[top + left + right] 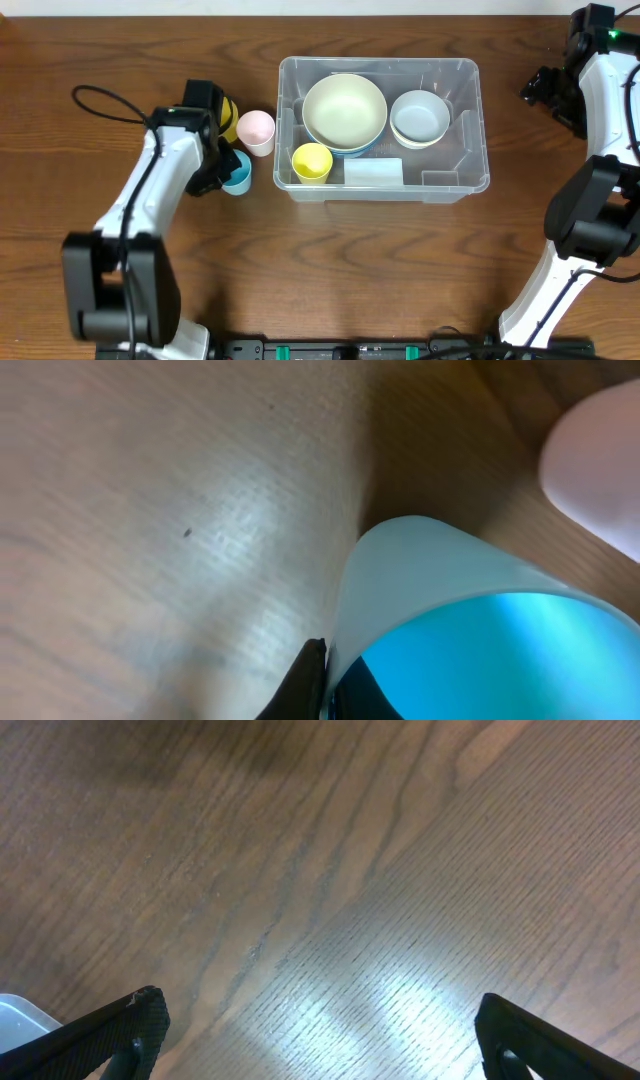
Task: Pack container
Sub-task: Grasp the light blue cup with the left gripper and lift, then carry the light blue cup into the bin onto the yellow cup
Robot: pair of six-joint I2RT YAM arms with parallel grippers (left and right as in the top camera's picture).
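Soft light from above is falling evenly on the wooden table, leaving faint shadows beside the container. Glare is whitening the wood in both wrist views. The blue cup is sitting too close to the left wrist lens, blurring heavily.

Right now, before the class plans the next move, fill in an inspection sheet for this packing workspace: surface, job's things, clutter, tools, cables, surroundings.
Surface: wooden table, grain visible.
Job's things: clear container holds a large bowl, a small bowl, a yellow cup and a pale block. A pink cup and a blue cup stand outside, to its left.
Clutter: yellow object, partly hidden behind the left arm.
Tools: left tool shut on the blue cup's rim; right tool open over bare wood, holding nothing.
Cables: black cable loops beside the left arm.
Surroundings: black rail along the near edge.
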